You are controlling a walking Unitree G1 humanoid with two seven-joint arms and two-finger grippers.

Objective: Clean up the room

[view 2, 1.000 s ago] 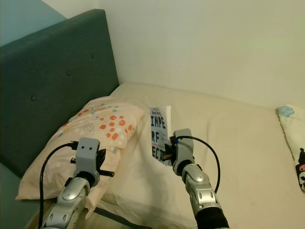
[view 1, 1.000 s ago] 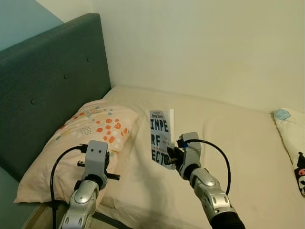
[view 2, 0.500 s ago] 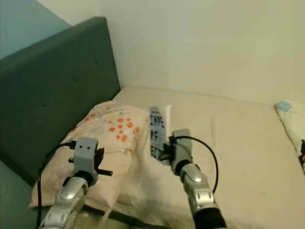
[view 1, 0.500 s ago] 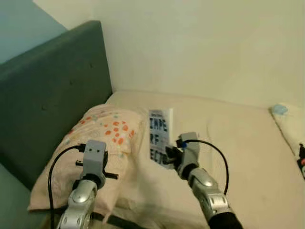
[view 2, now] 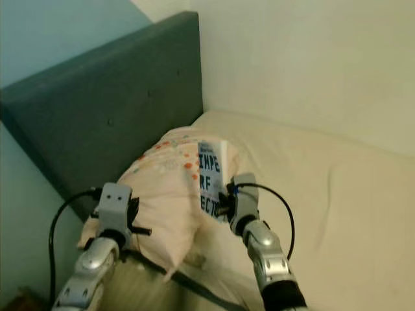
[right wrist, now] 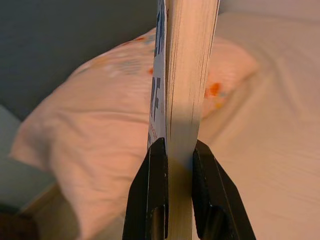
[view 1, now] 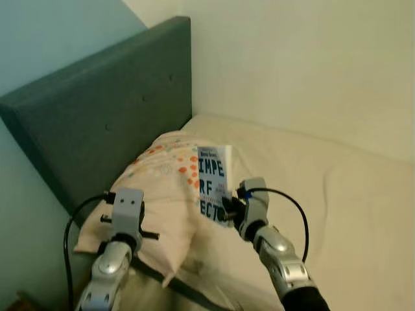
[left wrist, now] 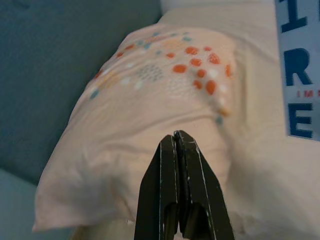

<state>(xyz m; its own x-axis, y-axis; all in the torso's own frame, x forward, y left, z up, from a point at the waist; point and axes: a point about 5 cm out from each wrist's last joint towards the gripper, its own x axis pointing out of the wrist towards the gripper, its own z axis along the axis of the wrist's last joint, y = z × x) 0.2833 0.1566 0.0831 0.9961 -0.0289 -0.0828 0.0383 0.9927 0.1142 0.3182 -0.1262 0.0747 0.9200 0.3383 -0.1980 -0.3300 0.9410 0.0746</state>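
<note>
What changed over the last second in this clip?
The view turned toward the headboard; nothing was grasped or released. As before, the right gripper holds the book upright above the bed, and the left gripper is shut, empty, near the pillow.

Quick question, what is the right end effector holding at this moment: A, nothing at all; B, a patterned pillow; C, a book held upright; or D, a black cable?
C: the right end effector has its black fingers clamped on the lower edge of the upright book, above the bed.
</note>
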